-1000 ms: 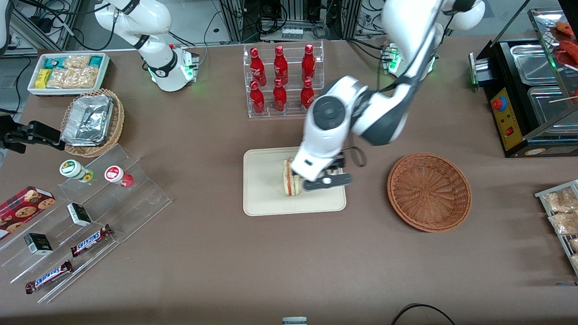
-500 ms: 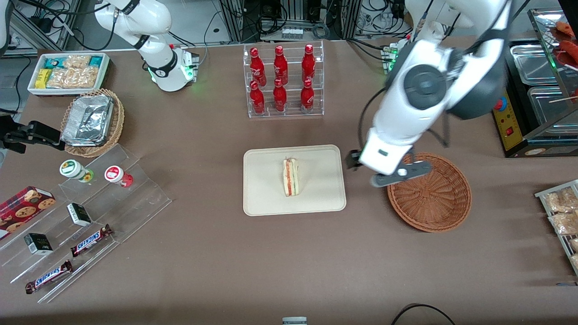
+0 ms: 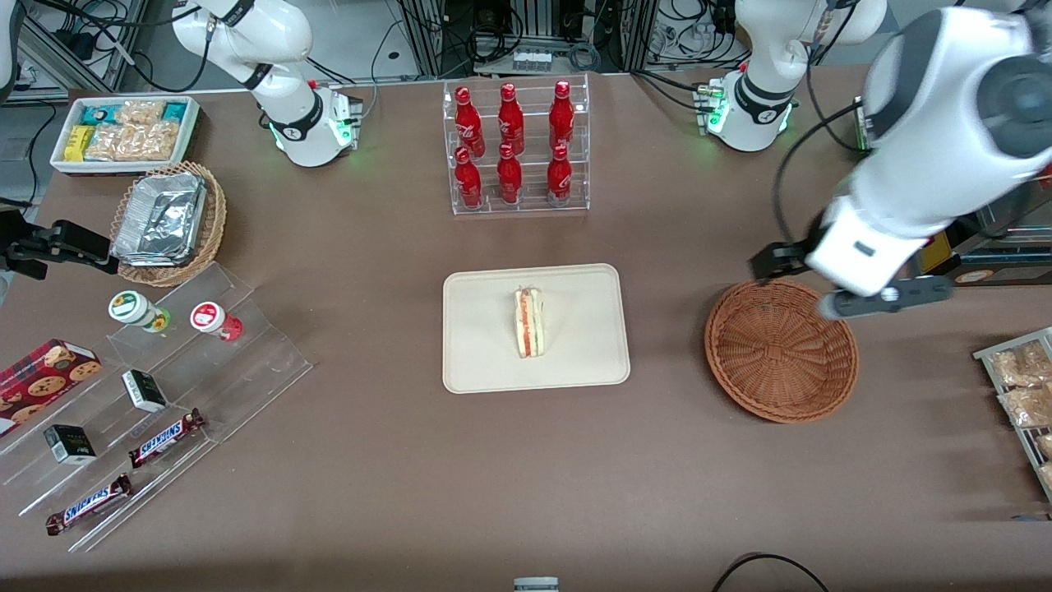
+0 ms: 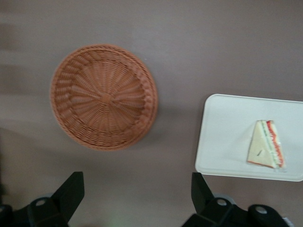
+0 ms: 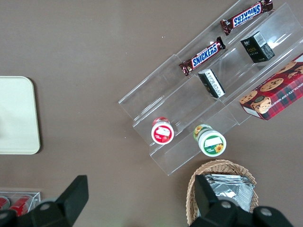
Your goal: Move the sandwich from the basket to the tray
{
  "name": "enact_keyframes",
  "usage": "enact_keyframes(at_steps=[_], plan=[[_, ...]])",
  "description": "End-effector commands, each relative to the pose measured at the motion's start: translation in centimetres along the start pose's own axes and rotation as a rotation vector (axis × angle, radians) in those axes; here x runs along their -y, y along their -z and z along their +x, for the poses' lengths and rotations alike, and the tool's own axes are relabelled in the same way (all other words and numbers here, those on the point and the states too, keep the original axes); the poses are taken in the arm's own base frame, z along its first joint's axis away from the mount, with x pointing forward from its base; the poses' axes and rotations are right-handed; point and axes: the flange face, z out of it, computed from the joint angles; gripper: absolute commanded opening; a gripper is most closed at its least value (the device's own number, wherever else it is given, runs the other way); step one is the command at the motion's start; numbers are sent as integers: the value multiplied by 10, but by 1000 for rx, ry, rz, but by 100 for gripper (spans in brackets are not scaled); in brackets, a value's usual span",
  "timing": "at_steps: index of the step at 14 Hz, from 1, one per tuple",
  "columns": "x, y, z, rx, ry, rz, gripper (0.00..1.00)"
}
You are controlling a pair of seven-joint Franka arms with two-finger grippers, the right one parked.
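Brown tabletop holds all three things: the sandwich (image 3: 530,321) lies on the tray (image 3: 485,370), long axis running twelve to six. At three o'clock from it, over the empty basket's (image 3: 781,349) rim, the gripper (image 3: 851,289) hangs, jaws spread wide.

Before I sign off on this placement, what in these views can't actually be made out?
- Sandwich on the tray: its underside contact is unseen.
- Tray: cut off by the edge in both wrist views.
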Motion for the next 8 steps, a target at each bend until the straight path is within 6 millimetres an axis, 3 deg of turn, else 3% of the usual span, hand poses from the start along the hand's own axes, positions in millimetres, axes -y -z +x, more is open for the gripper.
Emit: enact_keyframes(at_steps=[1, 6, 8], plan=[[41, 13, -16, -7, -51, -4, 100], [74, 21, -45, -25, -87, 46, 100], [96, 23, -46, -26, -85, 49, 100]])
